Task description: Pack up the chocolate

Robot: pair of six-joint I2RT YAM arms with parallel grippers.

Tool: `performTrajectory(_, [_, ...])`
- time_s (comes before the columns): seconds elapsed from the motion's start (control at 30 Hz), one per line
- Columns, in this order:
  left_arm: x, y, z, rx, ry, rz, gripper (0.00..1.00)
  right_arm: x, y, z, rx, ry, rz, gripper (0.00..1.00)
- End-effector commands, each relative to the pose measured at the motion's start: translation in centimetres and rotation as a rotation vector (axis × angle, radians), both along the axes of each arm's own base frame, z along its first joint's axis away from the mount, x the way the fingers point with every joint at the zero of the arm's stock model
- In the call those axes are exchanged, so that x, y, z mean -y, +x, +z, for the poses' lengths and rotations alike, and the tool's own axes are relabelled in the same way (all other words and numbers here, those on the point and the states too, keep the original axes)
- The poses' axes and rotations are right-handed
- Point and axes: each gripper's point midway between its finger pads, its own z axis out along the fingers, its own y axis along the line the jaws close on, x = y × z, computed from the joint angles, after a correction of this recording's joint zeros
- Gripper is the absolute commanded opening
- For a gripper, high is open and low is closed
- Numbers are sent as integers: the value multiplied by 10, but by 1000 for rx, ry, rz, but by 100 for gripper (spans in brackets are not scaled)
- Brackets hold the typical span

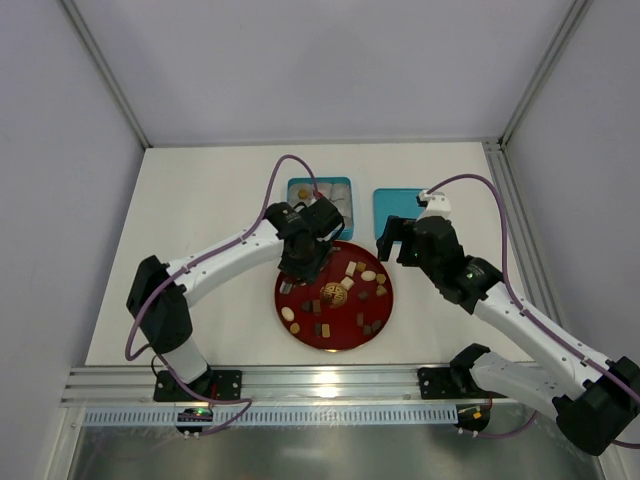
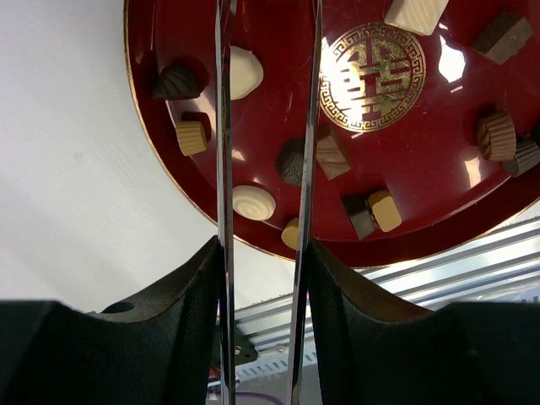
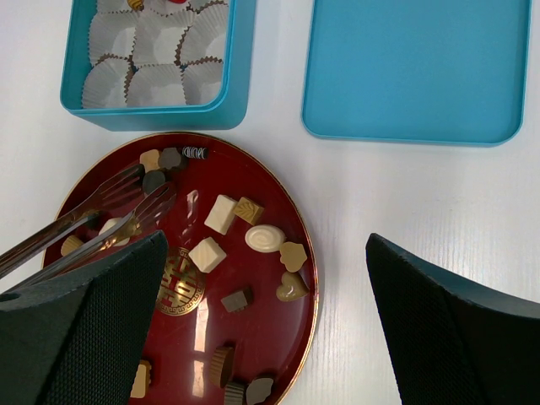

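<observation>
Fingers of your left gripper are pinched on a pair of tongs, whose two metal blades run out between them with a gap left open. Your tongs reach over the far-left part of the plate. Their tips sit apart on either side of a dark piece near the rim closest to the box; you cannot tell whether they touch it. Your chocolate lies scattered over the plate in dark, tan and cream pieces, ringed round a gold emblem in the middle. The box stands just beyond the plate, lined with white paper cups, and its lid lies flat beside it to the right. Your right gripper hangs spread wide with nothing in it, above the table between plate and lid
</observation>
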Motion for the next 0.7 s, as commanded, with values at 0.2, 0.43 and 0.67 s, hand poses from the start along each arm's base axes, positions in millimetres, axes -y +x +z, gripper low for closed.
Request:
performTrajectory(0.2, [13,12,1,35,-16,-20,42,6,3,15,51,19,-30,100])
performTrajectory(0.43, [13,15,1,40,-8,-23,42,7,3,14,50,16,-33,100])
performTrajectory(0.67, [12,14,0,38,-5,-19,38,8,2,12,48,19,-34,100])
